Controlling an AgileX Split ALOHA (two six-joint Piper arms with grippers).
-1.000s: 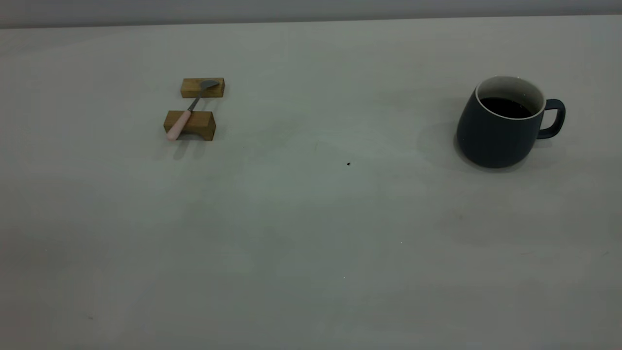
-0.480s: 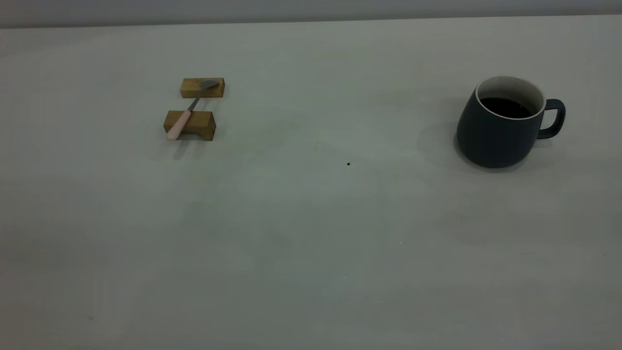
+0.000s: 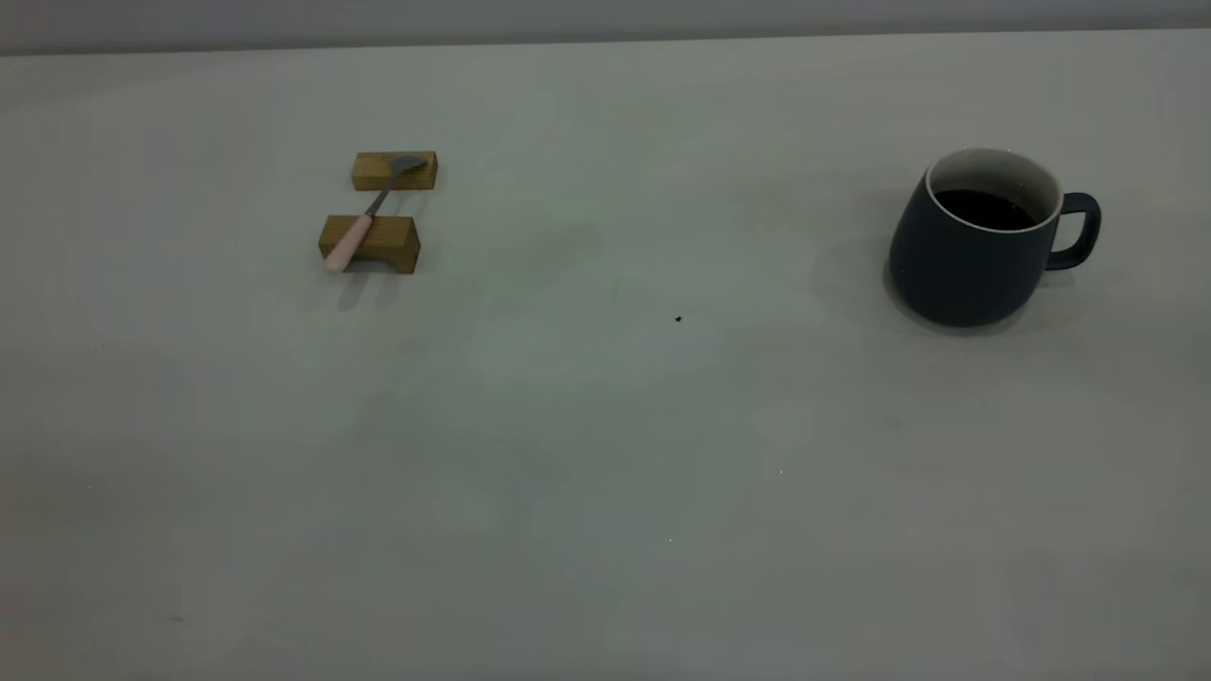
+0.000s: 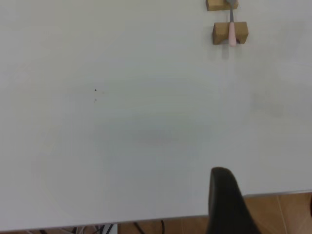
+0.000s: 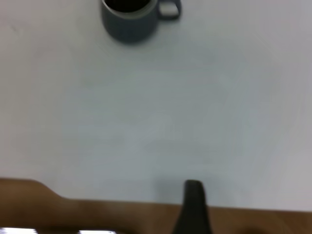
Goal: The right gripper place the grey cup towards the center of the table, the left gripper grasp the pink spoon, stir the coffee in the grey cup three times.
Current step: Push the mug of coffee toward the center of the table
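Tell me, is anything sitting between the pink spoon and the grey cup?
Nothing but bare table. In the exterior view, only a tiny dark speck marks the stretch between the pink spoon and the grey cup.

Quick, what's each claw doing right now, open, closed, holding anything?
Left claw: open; holds nothing, the pink spoon lies on its wooden blocks.
Right claw: cannot be told; far from the grey cup.

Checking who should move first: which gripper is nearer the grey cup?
Right. The right gripper hangs at the table's near edge with the grey cup ahead of it; the left gripper faces the pink spoon instead.
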